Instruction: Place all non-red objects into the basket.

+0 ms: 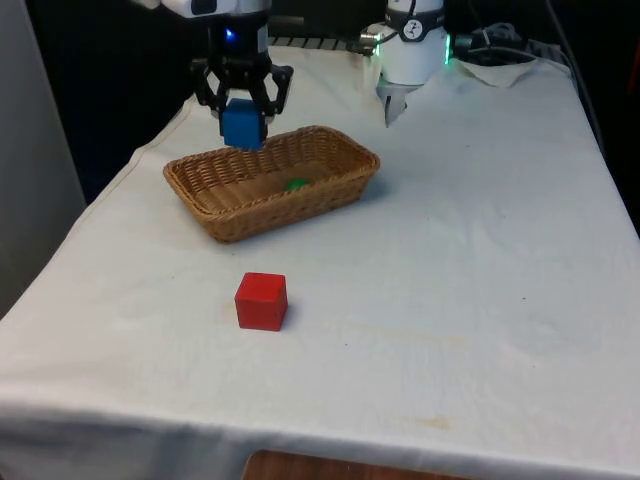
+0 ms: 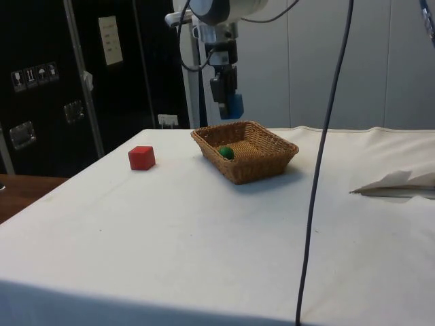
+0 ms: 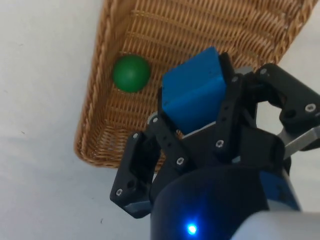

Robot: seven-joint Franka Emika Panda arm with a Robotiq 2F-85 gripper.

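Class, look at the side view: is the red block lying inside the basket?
No. The red block sits on the white cloth apart from the basket, which holds a green ball.

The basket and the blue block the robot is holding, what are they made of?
The basket looks like woven wicker or rattan: tan strands cross in a visible weave, with a matte finish. The blue block looks like painted wood or hard plastic; its flat faces and sharp edges are smooth and evenly coloured, so I can't tell which.

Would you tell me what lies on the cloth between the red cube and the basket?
Nothing: in the front view, bare white cloth separates the red cube from the basket. The side view shows the same.
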